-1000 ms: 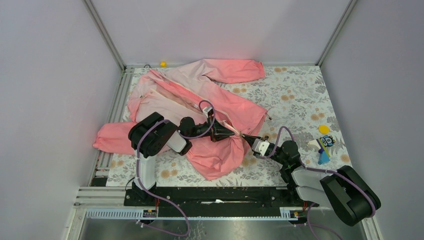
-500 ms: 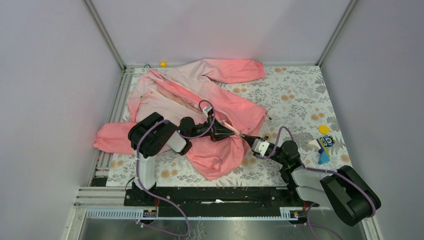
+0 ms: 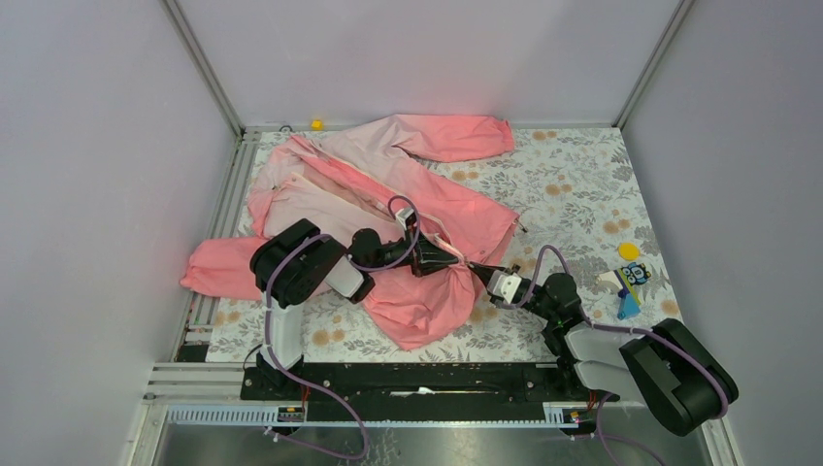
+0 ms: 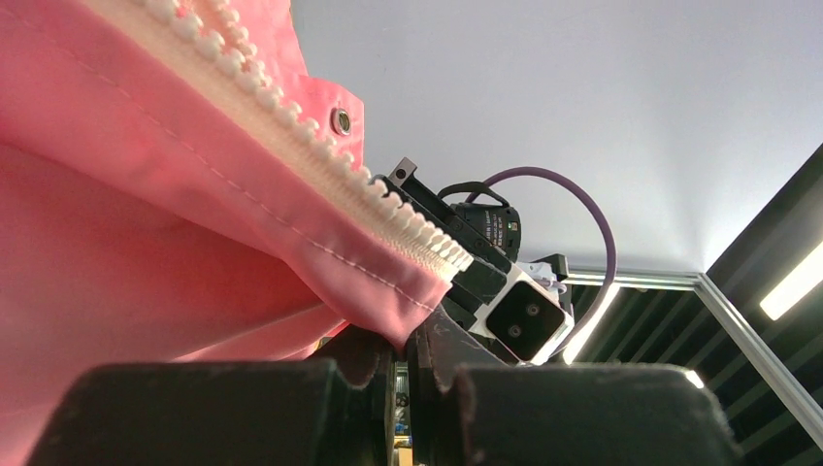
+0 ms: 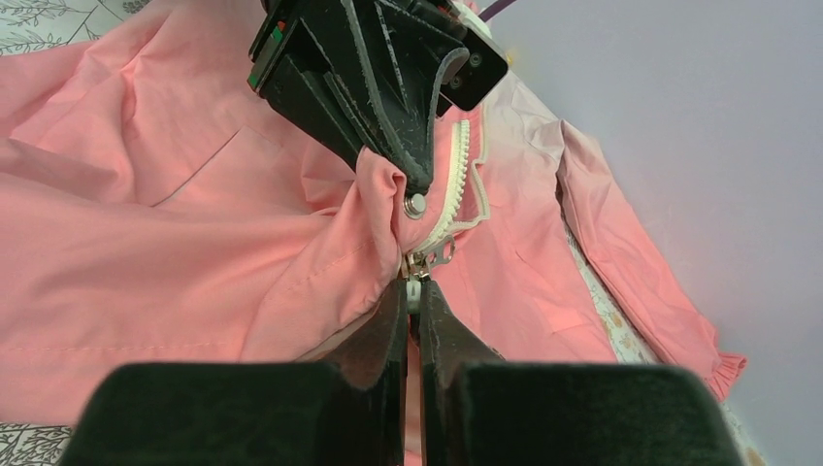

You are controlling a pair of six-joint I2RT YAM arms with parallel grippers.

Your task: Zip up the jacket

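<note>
The pink jacket (image 3: 388,194) lies crumpled across the left and middle of the floral table. My left gripper (image 3: 452,257) is shut on the jacket's hem corner (image 4: 388,301), just below the whitish zipper teeth (image 4: 320,155) and a metal snap (image 4: 341,120). My right gripper (image 3: 477,265) faces it tip to tip and is shut on the zipper's bottom end; the metal slider (image 5: 432,257) sits at the bottom of the teeth (image 5: 448,199). The left gripper (image 5: 415,180) shows pinching fabric beside a snap (image 5: 415,204).
A small yellow object (image 3: 316,124) sits at the back wall. A yellow disc (image 3: 630,250) and a blue-and-white toy (image 3: 631,286) lie at the right edge. The jacket's sleeves reach the back (image 3: 466,136) and left edge (image 3: 209,267).
Both grippers and the pinched hem have barely moved. Grips unchanged.
</note>
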